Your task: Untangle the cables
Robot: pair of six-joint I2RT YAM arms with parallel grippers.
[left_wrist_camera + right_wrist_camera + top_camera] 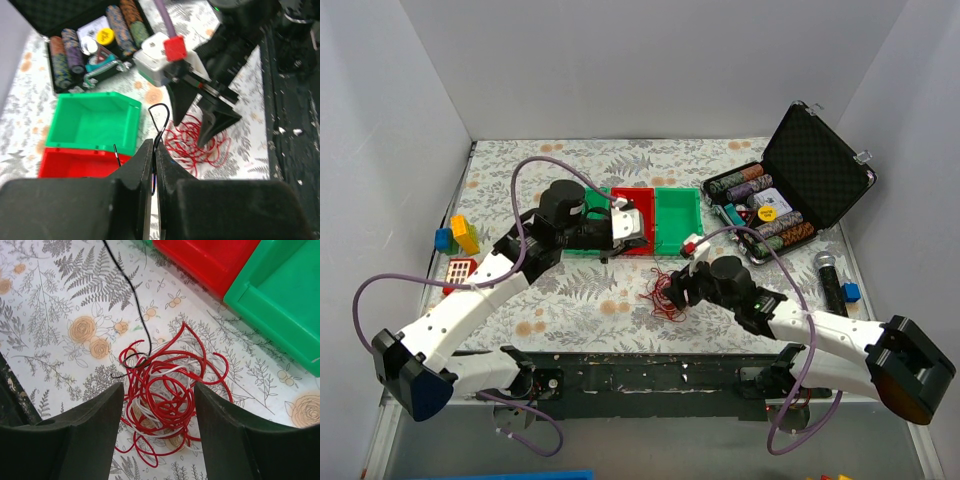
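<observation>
The cables (170, 390) lie as a red-and-white clump on the table (570, 300), just before the red bin (638, 212) and green bin (678, 213). One black wire (136, 290) stretches from it toward the left gripper (154, 150), which pinches it. The right gripper (159, 388) hovers above the clump, fingers wide. The open case (820, 160) holds poker chips (760, 215).

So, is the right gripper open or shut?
Open. The right gripper has its fingers wide apart, and the tangled red and white cables lie on the table below them.
</observation>
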